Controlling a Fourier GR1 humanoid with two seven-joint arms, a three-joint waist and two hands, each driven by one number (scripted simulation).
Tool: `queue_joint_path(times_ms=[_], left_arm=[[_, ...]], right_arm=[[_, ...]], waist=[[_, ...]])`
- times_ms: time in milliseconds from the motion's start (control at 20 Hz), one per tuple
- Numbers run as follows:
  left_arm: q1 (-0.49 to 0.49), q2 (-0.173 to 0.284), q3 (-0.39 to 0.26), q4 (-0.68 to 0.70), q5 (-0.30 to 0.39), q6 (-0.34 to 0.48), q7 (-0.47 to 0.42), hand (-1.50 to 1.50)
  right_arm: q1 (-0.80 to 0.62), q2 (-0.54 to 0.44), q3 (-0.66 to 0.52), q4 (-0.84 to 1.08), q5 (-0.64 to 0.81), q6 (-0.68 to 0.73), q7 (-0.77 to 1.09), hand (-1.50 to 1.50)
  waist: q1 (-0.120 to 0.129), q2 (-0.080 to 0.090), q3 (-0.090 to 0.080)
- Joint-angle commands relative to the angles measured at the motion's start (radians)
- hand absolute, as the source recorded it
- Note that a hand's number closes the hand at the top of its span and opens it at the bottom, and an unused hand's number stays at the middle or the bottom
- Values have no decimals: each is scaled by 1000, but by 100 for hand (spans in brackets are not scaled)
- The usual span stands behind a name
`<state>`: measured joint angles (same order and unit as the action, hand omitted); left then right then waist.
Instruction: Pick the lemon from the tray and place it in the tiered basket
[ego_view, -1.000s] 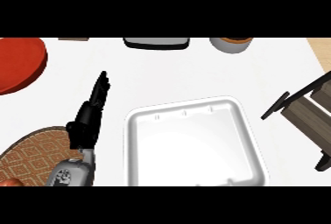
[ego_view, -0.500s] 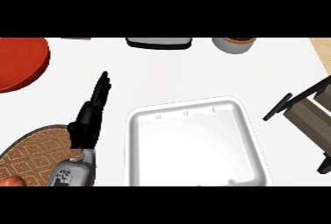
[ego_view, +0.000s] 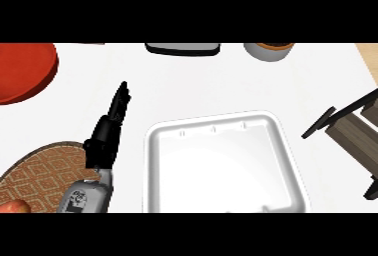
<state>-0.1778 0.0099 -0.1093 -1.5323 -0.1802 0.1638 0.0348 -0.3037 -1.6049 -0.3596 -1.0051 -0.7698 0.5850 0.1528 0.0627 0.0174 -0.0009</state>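
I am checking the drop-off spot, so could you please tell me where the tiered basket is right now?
In the head view, the tiered basket stands at the right edge of the counter, just right of the white tray and partly cut off by the frame.

Bright, even light; white tray nearly washed out by glare; shadows faint.

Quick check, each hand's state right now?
Left hand: open, fingers straight, holding nothing, beside the white tray.
Right hand: not in view.
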Motion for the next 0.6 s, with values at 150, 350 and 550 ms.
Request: queue_joint_path(times_ms=[150, 350, 550], left_arm=[[7, 8, 18, 15, 19, -8, -28, 0], [-4, -10, -29, 28, 9, 49, -9, 0], [28, 2, 0, -15, 21, 16, 1, 0]], right_arm=[[-40, 1, -26, 340, -46, 150, 11, -150], [-22, 11, -41, 466, 24, 249, -111, -150], [13, 45, -48, 547, 61, 346, -205, -150]], waist=[[-2, 2, 3], [-21, 2, 7], [-23, -4, 12]])
